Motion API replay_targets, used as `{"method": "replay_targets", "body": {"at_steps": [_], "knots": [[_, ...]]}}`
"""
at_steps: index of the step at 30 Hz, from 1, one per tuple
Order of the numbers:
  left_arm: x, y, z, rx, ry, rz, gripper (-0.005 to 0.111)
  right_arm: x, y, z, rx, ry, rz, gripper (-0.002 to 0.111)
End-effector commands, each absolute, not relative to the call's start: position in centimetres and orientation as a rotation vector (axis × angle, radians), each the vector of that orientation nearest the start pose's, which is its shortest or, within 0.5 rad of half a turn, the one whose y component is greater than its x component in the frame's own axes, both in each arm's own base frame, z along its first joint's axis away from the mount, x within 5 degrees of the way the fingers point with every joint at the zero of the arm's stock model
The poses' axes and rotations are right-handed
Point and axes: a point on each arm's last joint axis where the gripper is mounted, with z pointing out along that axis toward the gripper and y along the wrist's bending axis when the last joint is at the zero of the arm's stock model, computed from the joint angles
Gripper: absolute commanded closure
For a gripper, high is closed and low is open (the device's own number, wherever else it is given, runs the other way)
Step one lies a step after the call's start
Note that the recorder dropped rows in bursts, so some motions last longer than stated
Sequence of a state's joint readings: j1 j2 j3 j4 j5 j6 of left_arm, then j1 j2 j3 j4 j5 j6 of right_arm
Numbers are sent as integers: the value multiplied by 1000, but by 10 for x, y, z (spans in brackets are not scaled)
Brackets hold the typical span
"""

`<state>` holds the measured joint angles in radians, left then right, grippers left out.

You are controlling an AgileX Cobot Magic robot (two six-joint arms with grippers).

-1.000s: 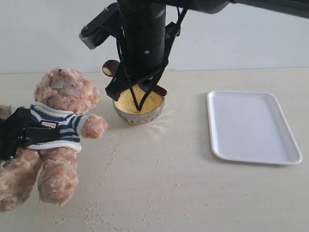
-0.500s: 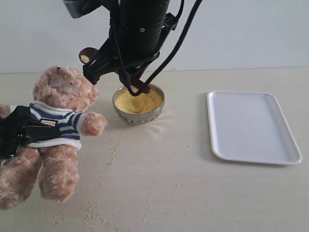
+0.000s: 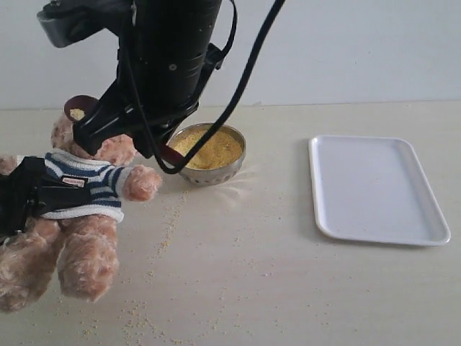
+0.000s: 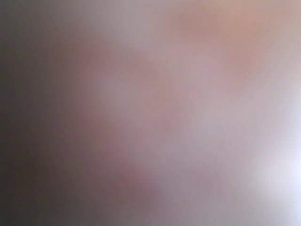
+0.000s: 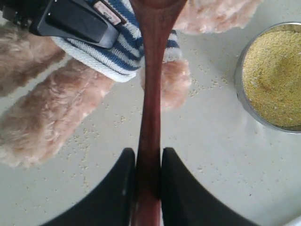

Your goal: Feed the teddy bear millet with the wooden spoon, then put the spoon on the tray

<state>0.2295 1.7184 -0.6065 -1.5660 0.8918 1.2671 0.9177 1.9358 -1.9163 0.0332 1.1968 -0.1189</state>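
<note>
The teddy bear (image 3: pixel 79 245) in its striped shirt is at the left, and my left gripper (image 3: pixel 29 198) is clamped across its torso. The left wrist view is only a pinkish blur. My right gripper (image 5: pixel 149 153) is shut on the wooden spoon's (image 5: pixel 151 94) handle. Reaching across to the left, it holds the spoon's bowl (image 3: pixel 78 109), with a little millet in it, beside the bear's head. The arm hides the bear's face. More millet (image 3: pixel 209 148) fills the steel bowl (image 3: pixel 209 176) just right of the bear. The white tray (image 3: pixel 378 189) lies at the right with nothing on it.
Stray millet grains (image 3: pixel 169 223) are scattered over the beige table in front of the bowl and around the bear's legs. A pale wall runs along the back of the table. The right arm's cable (image 3: pixel 248 79) hangs above the bowl.
My right arm has swung left from over the steel bowl to the bear's head, carrying the loaded spoon. The bear and left gripper have barely moved.
</note>
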Motion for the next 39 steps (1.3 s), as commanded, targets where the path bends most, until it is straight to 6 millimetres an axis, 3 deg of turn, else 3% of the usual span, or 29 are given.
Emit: {"method": "replay_targets", "body": {"at_steps": [1,8,12,19,29,39], "knots": [[268,-14,149,-292,2372,-1225,102,262,342,324,-1350,2342,235,108],[268,-14,149,-292,2372,-1225,102,270,344,323,-1414,2219,144,108],[267,-16,150,-276,2366,-1254,102,271,342,320,-1553,2156,69,108],[267,-17,151,-279,2354,-1272,102,275,340,323,-1563,2064,-138,108],[268,-16,151,-282,2357,-1264,102,271,352,328,-1533,1952,-177,108],[268,-16,151,-285,2355,-1265,102,274,344,329,-1584,1930,-311,108]]}}
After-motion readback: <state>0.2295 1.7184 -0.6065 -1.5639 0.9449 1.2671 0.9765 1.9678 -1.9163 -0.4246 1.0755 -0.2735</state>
